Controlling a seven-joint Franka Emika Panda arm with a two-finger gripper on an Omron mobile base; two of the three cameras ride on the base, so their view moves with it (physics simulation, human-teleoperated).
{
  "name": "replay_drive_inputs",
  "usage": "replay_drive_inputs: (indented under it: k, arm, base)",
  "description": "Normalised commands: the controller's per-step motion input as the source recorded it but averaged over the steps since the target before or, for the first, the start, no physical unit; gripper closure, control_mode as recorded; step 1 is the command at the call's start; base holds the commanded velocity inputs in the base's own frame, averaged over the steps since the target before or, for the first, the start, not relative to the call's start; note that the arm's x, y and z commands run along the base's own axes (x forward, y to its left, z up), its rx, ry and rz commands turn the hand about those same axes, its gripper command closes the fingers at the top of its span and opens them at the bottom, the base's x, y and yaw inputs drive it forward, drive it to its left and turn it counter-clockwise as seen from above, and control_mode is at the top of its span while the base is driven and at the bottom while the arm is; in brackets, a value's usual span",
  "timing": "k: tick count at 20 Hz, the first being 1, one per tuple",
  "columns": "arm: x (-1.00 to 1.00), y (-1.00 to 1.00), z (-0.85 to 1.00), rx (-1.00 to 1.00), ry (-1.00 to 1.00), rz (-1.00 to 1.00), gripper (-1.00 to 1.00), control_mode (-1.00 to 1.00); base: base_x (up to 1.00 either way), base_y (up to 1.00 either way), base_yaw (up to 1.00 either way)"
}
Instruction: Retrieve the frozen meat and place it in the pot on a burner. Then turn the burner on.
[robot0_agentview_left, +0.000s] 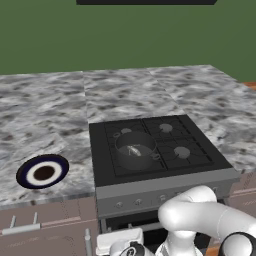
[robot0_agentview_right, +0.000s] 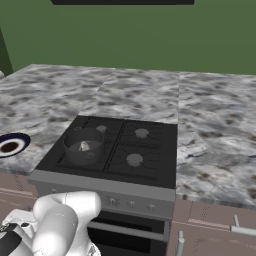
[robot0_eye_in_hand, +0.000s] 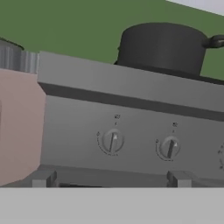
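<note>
One dark grey pot (robot0_agentview_left: 135, 149) sits on the front-left burner of four, at about 8 o'clock on the black cooktop (robot0_agentview_left: 200, 165), with one pale frozen meat lump (robot0_agentview_left: 134, 150) inside. One blue-rimmed plate (robot0_agentview_left: 42, 171) lies at 9 o'clock on the counter. Two round knobs (robot0_eye_in_hand: 113, 141) face the hand camera. The claw is low before the stove, spread fully wide, holding nothing.

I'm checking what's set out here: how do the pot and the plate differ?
The pot is plain dark grey with walls and side handles; the plate is flat, white with a dark-blue rim and brown centre. The pot sits on the front-left burner of the stove; the plate lies on the counter to its left. The pot holds a small pale lump. Both are round.
</note>
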Motion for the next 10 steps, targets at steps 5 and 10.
replay_drive_inputs:
  k: [5, 10]
  arm:
    - [0.09, -0.09, -0.12, 0.07, -0.01, -0.01, -1.0, -1.0]
    - [0.22, -0.07, -0.02, 0.1, 0.0, -0.02, -1.0, -1.0]
  base:
    - [0.0, 0.0, 0.0]
    - [0.0, 0.0, 0.0]
